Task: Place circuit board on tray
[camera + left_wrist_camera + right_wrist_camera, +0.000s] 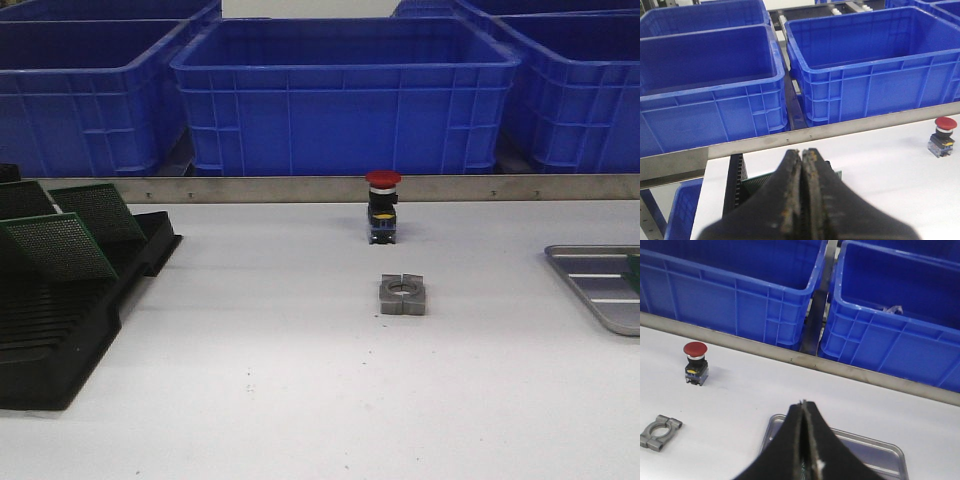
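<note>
Both claws are black, tapered wedges; the left claw (802,200) shows yellowish grime.

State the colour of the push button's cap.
Red: the push button cap shows best in the front view.

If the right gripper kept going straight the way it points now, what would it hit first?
Probably the flat silver-grey metal tray: the shut right gripper sits over its rim. Beyond lie bare white table, the steel rail and the big blue plastic bins. Depth is unclear.
</note>
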Robot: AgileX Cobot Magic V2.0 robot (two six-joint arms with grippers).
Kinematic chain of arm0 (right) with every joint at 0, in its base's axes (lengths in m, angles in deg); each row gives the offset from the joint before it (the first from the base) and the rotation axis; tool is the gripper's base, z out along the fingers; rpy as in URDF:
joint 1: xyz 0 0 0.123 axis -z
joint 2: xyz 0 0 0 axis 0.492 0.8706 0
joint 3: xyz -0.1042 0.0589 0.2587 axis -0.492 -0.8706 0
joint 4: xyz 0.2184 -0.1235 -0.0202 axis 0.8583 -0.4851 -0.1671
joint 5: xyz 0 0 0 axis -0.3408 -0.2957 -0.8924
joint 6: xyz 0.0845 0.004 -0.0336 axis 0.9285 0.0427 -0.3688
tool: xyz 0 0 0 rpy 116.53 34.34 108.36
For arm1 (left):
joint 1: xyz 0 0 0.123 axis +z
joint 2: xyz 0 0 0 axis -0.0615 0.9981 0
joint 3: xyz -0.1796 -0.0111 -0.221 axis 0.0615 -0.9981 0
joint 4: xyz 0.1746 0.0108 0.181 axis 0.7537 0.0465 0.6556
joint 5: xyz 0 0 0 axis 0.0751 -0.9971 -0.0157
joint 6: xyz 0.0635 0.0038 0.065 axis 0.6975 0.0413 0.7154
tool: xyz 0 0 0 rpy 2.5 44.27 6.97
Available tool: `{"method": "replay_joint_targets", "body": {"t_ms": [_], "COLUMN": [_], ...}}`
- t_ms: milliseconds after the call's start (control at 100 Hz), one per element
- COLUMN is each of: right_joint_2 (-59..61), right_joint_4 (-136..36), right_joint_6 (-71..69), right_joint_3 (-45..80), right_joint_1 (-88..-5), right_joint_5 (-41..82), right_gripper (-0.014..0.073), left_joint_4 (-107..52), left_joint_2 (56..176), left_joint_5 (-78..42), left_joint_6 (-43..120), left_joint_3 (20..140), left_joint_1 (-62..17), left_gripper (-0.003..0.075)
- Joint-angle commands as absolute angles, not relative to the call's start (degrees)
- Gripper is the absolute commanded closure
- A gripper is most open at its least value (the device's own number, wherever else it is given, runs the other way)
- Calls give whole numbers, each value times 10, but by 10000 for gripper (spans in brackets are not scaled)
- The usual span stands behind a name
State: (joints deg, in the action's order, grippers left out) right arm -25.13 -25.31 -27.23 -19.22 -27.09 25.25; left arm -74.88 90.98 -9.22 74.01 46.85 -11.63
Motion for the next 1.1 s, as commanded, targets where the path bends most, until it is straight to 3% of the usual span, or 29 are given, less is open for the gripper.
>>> {"method": "replay_joint_targets", "body": {"t_ms": [0,330,1090], "right_joint_2": [-306,-463,-467], "right_joint_4": [-236,-231,-231], "right_joint_6": [-277,-278,-278], "right_joint_3": [-204,-261,-261], "right_joint_1": [-271,-271,-271], "right_joint_5": [294,249,221], "right_gripper": [654,654,654], "left_joint_4": [-758,-757,-758], "left_joint_2": [870,754,752], "left_joint_5": [-77,-77,-77], "left_joint_6": [734,734,734], "left_joint_3": [459,390,385], "left_joint_1": [-118,-118,-118], "left_gripper": [737,737,737]}}
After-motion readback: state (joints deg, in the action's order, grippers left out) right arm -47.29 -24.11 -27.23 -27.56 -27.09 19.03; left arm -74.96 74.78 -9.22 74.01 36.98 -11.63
